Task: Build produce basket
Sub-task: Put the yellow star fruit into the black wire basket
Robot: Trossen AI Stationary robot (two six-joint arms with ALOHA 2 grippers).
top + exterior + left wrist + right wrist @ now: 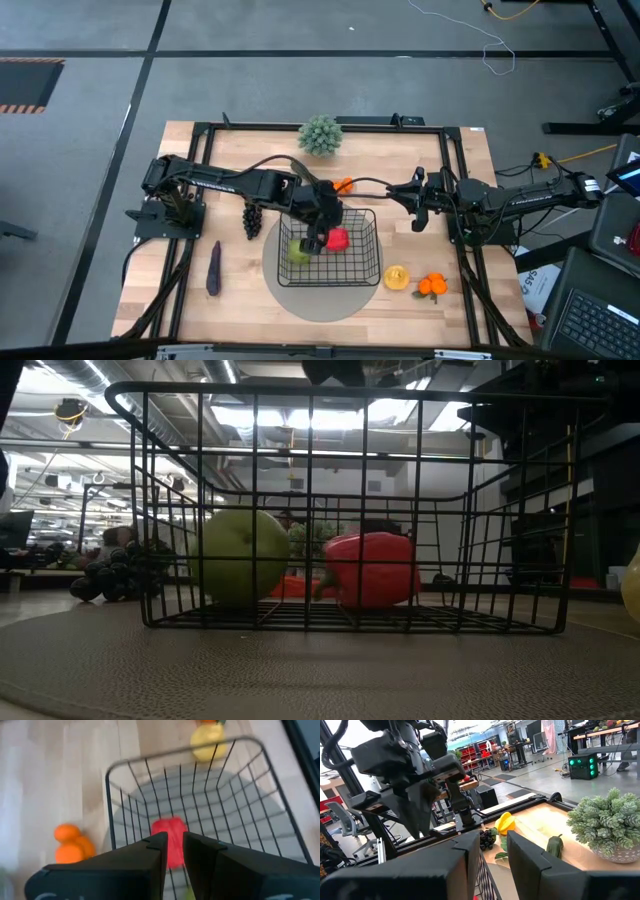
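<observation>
The black wire basket point(368, 262) stands on a grey round mat point(300, 296). Inside it, a green apple point(240, 555) and a red pepper point(372, 568) rest on the wire floor. My left gripper point(322, 226) hangs over the basket's far-left part, above the rim. In its wrist view, the pepper point(169, 840) shows through the narrow gap between the gripper's fingers point(174, 845), which touch nothing. My right gripper point(415, 212) waits right of the basket, its fingers a little apart point(494, 842).
Dark grapes point(252, 218) and a purple eggplant point(214, 268) lie left of the basket. An orange piece point(344, 185) lies just beyond it, and the lemon point(396, 277) and oranges point(431, 286) lie to its right. A spiky plant point(320, 133) stands at the far edge.
</observation>
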